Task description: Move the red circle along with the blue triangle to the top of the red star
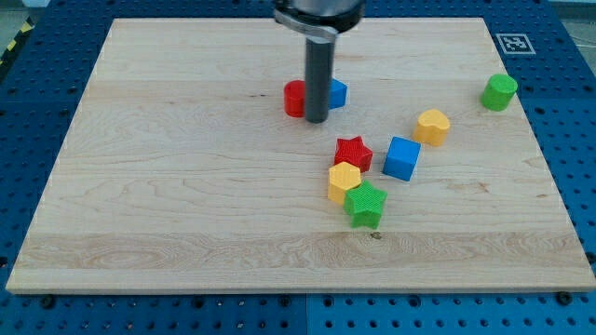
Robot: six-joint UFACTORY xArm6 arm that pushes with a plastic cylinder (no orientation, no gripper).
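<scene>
Pale wooden counter (186, 186) on a blue perforated base, seen from the front at a slight downward angle. No fingers exist on this arm, so nothing is gripped and nothing can open or close; the arm ends in a dark rod, and my tip (317, 121) rests on the wood in the upper middle of the board.

Just to the view's left of my tip, touching or nearly so, sits the red circle (294, 98). Just to its right, partly hidden by the rod, sits the blue triangle (337, 93). My tip stands between them on their near side, which looks like a poor spot for pushing them down the view.

Below and to the right of my tip, some way off, lies the red star (353, 153). A yellow hexagon (344, 180) and a green star (366, 203) crowd under it, and a blue cube (402, 157) sits just to its right. Farther right are a yellow heart (432, 125) and a green cylinder (499, 91).

The pair looks short of its goal, the bare wood just above the red star.
</scene>
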